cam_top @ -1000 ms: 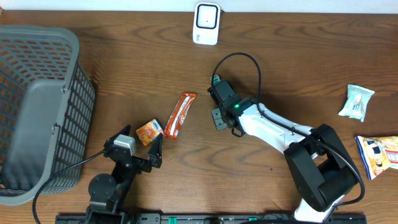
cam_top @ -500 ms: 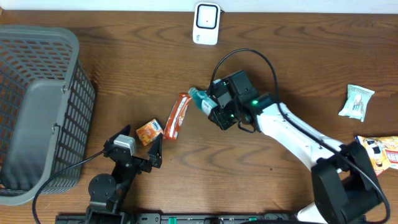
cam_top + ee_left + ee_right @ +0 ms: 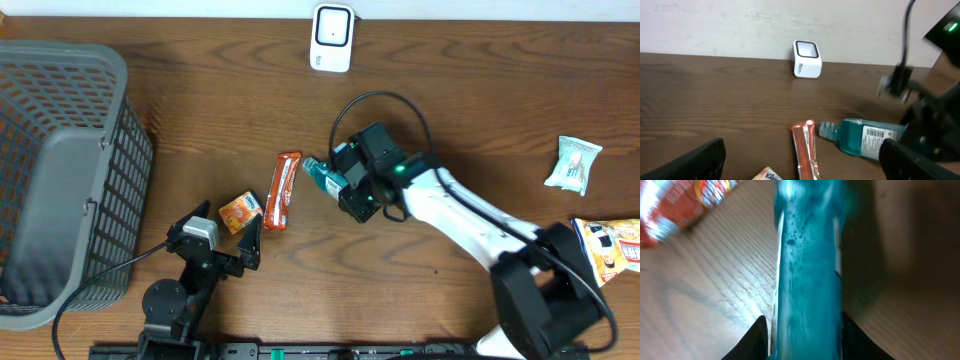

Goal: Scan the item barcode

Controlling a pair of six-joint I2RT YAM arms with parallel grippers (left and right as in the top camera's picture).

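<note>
Even bright overhead light, right-wrist view blurred

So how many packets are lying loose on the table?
4: an orange bar wrapper and a small orange packet near centre, a white-green packet at far right, a snack bag cut by the right edge. The basket walls could hide more.
</note>
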